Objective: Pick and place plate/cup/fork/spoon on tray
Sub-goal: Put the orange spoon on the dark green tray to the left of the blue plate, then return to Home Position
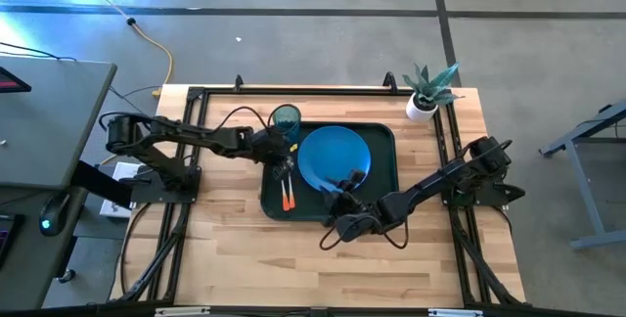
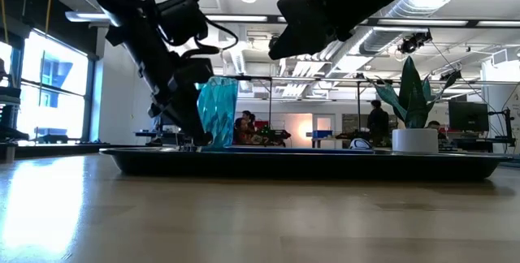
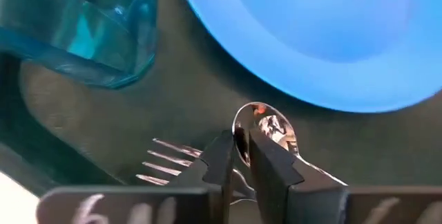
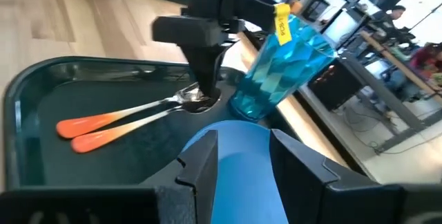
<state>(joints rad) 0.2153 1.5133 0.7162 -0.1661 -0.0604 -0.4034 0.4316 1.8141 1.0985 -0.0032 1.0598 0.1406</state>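
tray (image 1: 383, 136) frame centre, high view | plate (image 1: 334, 156) near tray's middle | cup (image 1: 286, 118) upright, tray's upper-left corner | fork (image 4: 114, 135) and spoon (image 3: 266, 128) side by side, tray's left | left gripper (image 3: 238, 156) nearly closed on spoon bowl | right gripper (image 4: 243, 156) open over plate, holding nothing
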